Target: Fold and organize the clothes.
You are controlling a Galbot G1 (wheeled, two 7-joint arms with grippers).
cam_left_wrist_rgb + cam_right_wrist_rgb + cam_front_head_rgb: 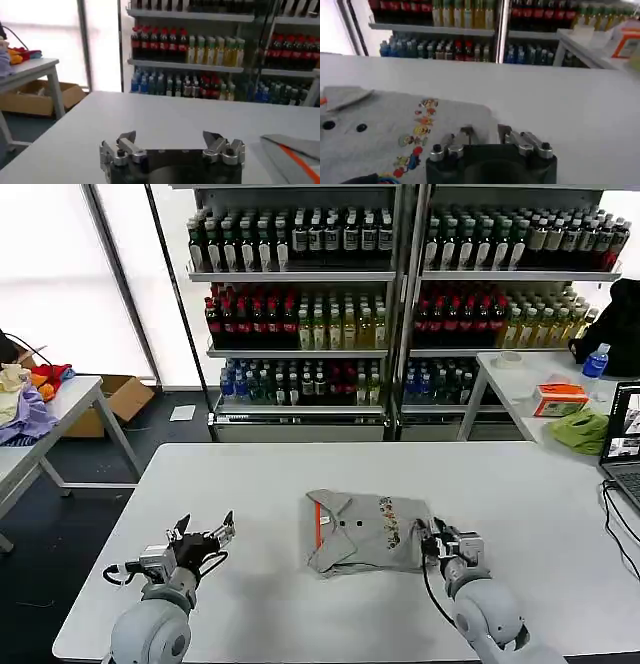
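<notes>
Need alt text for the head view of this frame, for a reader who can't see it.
A folded grey shirt with an orange-lined collar lies mid-table. The right gripper rests at the shirt's right edge, jaws narrowly apart; the left gripper hovers over bare table to the left, jaws open. Bottle shelves stand behind.

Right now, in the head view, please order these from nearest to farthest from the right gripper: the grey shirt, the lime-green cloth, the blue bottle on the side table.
Measured from the right gripper:
1. Grey shirt: right beside the gripper, on the table's middle.
2. Lime-green cloth: on the side table, to the right and farther back.
3. Blue bottle: farther back on that same side table.
</notes>
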